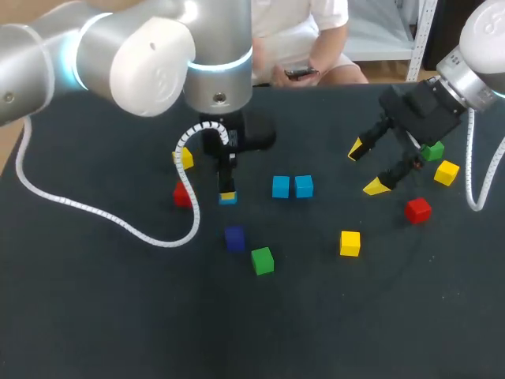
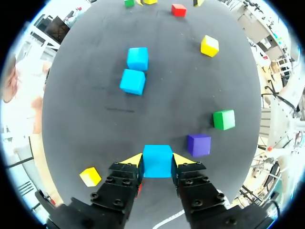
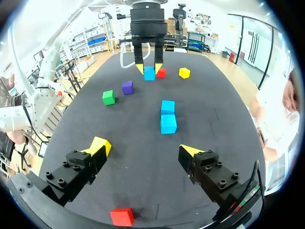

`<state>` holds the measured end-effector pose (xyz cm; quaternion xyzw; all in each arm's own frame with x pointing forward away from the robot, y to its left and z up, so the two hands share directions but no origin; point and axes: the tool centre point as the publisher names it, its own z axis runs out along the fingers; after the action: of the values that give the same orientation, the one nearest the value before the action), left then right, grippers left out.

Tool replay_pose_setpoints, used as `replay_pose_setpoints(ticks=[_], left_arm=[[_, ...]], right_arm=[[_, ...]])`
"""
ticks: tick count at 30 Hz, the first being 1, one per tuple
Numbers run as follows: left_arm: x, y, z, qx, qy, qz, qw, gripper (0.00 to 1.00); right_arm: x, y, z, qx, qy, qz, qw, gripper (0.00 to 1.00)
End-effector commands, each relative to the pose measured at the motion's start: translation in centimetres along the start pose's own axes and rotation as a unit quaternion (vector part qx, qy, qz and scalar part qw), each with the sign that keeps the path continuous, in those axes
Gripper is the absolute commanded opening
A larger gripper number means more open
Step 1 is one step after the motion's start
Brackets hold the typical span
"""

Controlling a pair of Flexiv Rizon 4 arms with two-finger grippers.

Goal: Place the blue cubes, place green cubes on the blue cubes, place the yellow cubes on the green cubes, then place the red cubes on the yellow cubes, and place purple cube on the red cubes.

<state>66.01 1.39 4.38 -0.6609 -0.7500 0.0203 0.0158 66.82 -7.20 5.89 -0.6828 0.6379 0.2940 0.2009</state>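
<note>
Your left hand point(image 2: 157, 160) is clamped on a blue cube point(image 1: 228, 197), one finger on each side face, low over the bench point(image 1: 95, 316) just left of its middle. That cube hangs clear of the bench. The square grip looks meant to keep it level, so it can sit flush beside the two other blue cubes point(image 1: 281, 186). Those stand slightly apart, side by side near the bench's middle and look like the start of the base row.

Your right hand point(image 1: 364, 168) hangs with its fingers wide apart and nothing between them. It is toward the bench's right edge, probably parked there to leave the middle free.

The purple cube point(image 1: 234, 238) and a green cube point(image 1: 262, 260) lie toward the near edge, waiting for later layers.
</note>
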Motion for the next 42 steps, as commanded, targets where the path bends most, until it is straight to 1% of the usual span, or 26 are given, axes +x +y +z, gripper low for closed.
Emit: replay_pose_setpoints(ticks=[1,5,8,10,15,21,29,42], left_arm=[[-0.4,0.7,0.1,0.003,-0.008,0.003,1.0,0.0],[-1.1,1.2,0.3,0.004,-0.012,0.007,1.0,0.0],[-1.3,1.6,0.4,0.005,-0.003,0.007,1.0,0.0],[-1.4,1.8,0.5,0.007,0.007,0.003,1.0,0.0],[-1.1,2.7,0.8,0.002,0.015,-0.014,1.0,0.0],[-1.4,3.3,1.4,-0.001,0.018,-0.013,1.0,0.0],[-2.0,3.7,1.6,-0.005,0.016,0.001,1.0,0.0],[-2.0,3.5,1.3,-0.012,0.018,0.008,1.0,0.0]], right_arm=[[0.0,0.0,0.0,0.0,-0.001,0.0,1.0,1.0],[0.0,0.0,0.0,0.0,-0.001,0.0,1.0,1.0],[0.0,0.0,0.0,0.0,-0.001,0.0,1.0,1.0],[0.0,0.0,0.0,0.0,-0.001,0.0,1.0,1.0],[0.0,0.0,0.0,0.0,-0.001,0.0,1.0,1.0],[0.0,0.0,0.0,0.0,-0.001,0.0,1.0,1.0],[0.0,0.0,0.0,0.0,-0.001,0.0,1.0,1.0],[0.0,0.0,0.0,0.0,-0.001,0.0,1.0,1.0]])
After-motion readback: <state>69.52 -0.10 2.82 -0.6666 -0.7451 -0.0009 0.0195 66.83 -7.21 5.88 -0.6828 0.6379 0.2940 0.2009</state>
